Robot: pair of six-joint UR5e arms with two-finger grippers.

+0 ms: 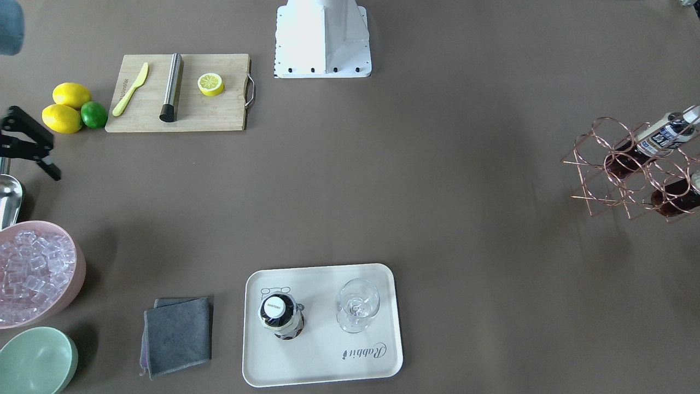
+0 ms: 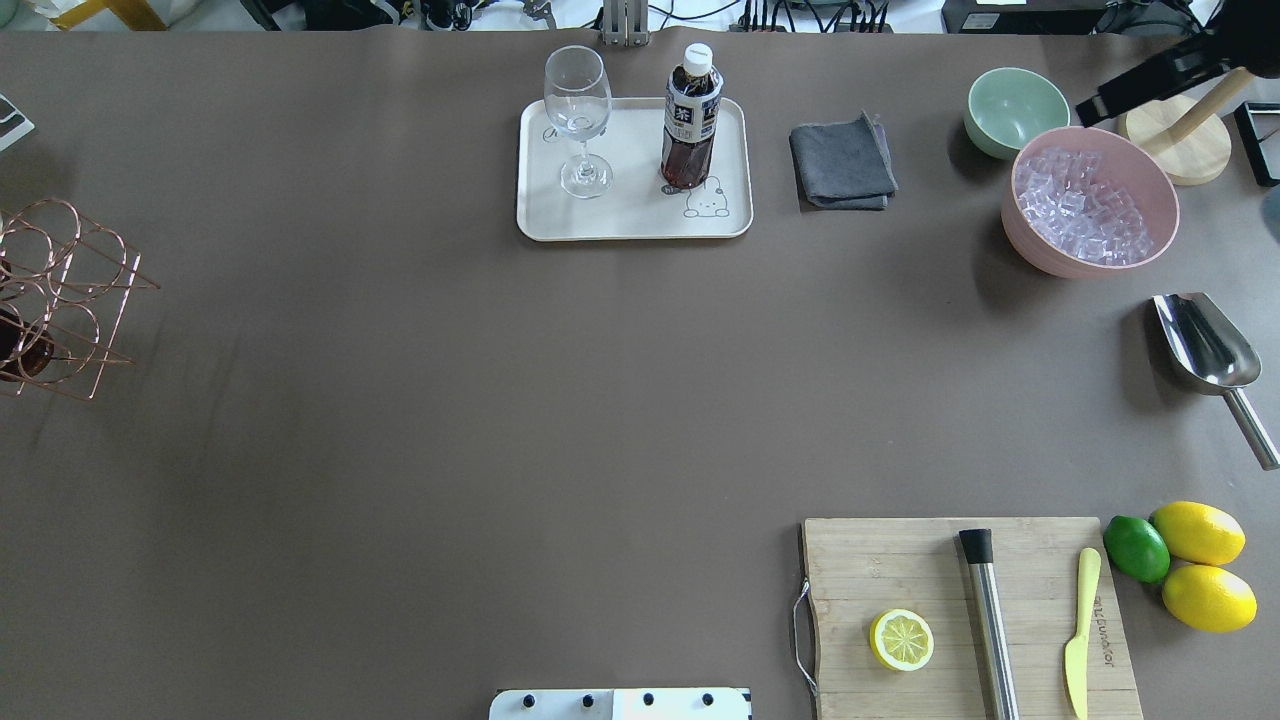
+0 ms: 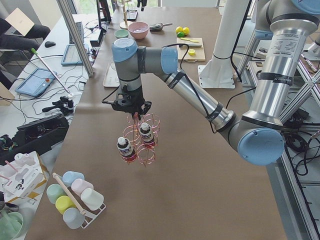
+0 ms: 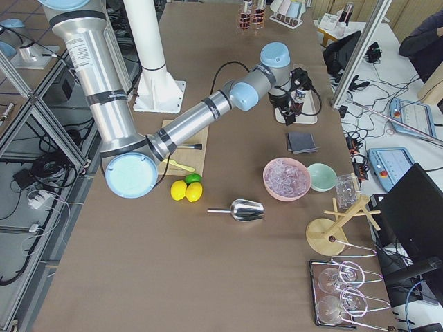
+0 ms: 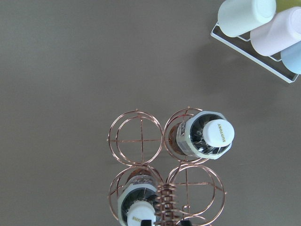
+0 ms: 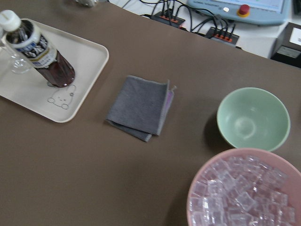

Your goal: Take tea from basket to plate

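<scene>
The tea (image 2: 690, 130) stands upright on the plate (image 2: 630, 215), at the corner with the bear drawing. A wine glass (image 2: 578, 120) stands just beside it on the same plate. Both hands are well clear of the tea.

The basket (image 3: 141, 140) is held up in the air well apart from the plate, on the robot's left side. Two other bottles (image 5: 207, 139) occupy its cells. The left hand (image 3: 132, 107) is at the basket's handle; I cannot tell whether its fingers are apart or closed on it.

The right hand (image 1: 33, 145) hovers on the plate's opposite side, beyond the grey cloth (image 2: 842, 160) and near the ice bowl (image 2: 1090, 210). It is wide open.
</scene>
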